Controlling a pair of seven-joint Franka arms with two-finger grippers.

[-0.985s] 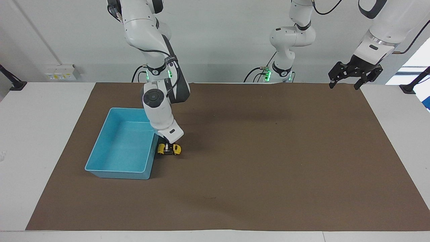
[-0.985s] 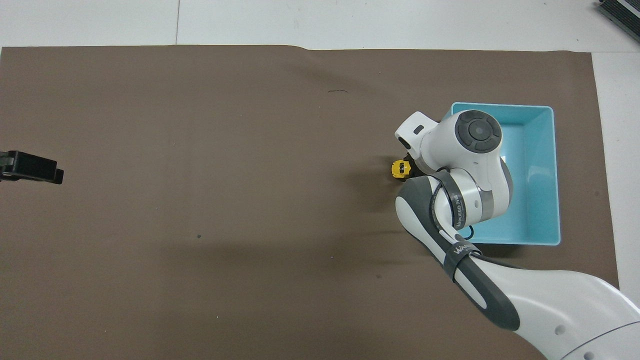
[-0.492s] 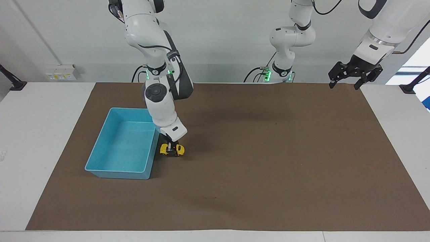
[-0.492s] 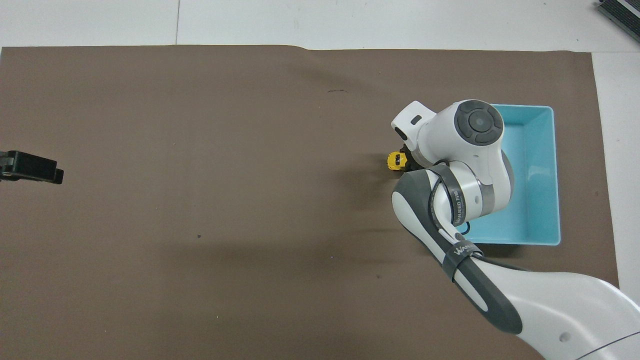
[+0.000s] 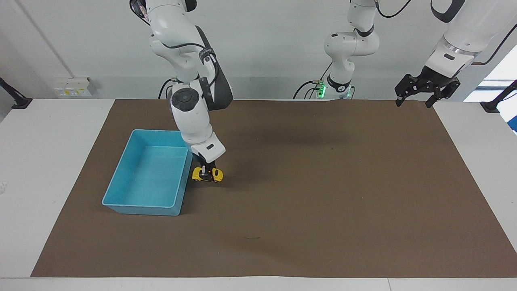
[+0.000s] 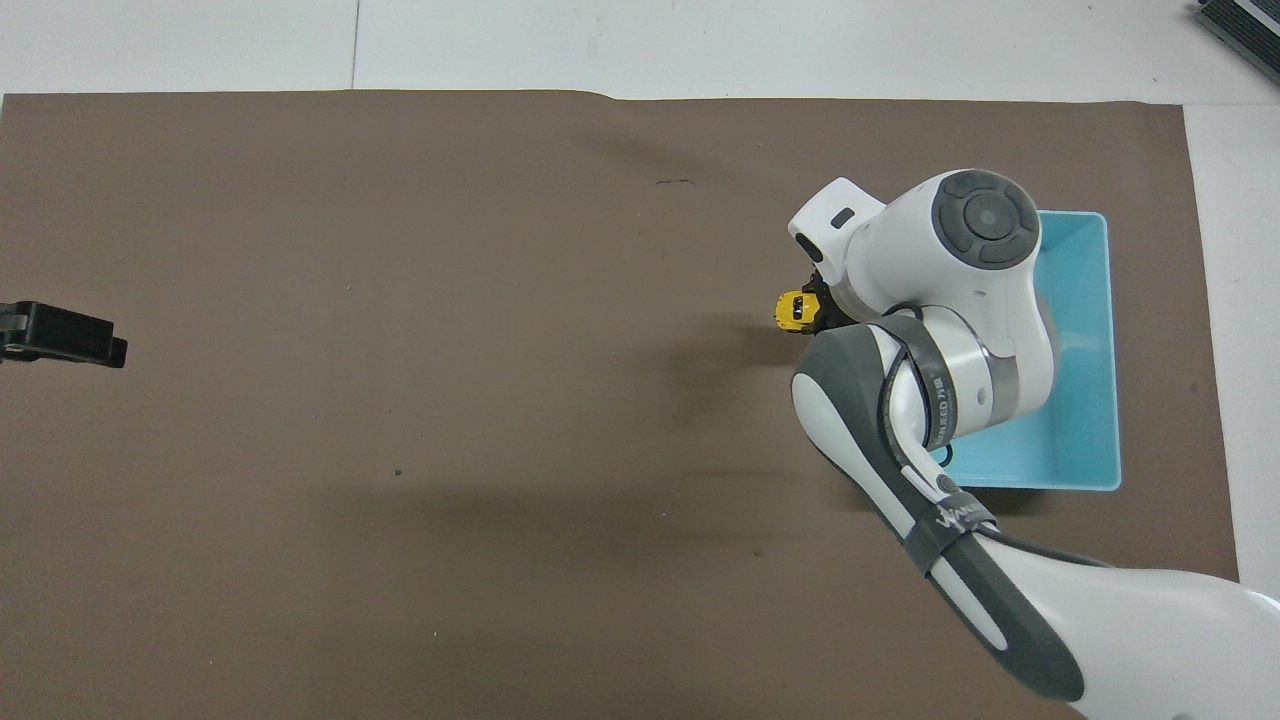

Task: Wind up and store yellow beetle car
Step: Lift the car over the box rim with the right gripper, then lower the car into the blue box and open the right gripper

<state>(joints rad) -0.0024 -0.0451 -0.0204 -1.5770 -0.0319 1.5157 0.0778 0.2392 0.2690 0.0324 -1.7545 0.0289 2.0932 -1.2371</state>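
Note:
The yellow beetle car [image 5: 207,175] is pinched between the fingers of my right gripper [image 5: 207,171], well above the brown mat and right beside the light blue bin [image 5: 139,210], level with the bin's middle. In the overhead view the car [image 6: 797,310] sticks out from under the right wrist, which hides most of the gripper. The bin [image 6: 1110,350] holds nothing that I can see. My left gripper [image 5: 414,101] hangs open and empty, waiting over the middle of the mat's edge at the left arm's end; its tips [image 6: 62,336] show in the overhead view.
A brown mat [image 5: 323,194] covers most of the white table [image 5: 40,161]. The right arm's elbow and wrist hang over part of the bin in the overhead view.
My right gripper has shifted the car slightly away from the bin and lifted it well off the mat. The left arm has not moved.

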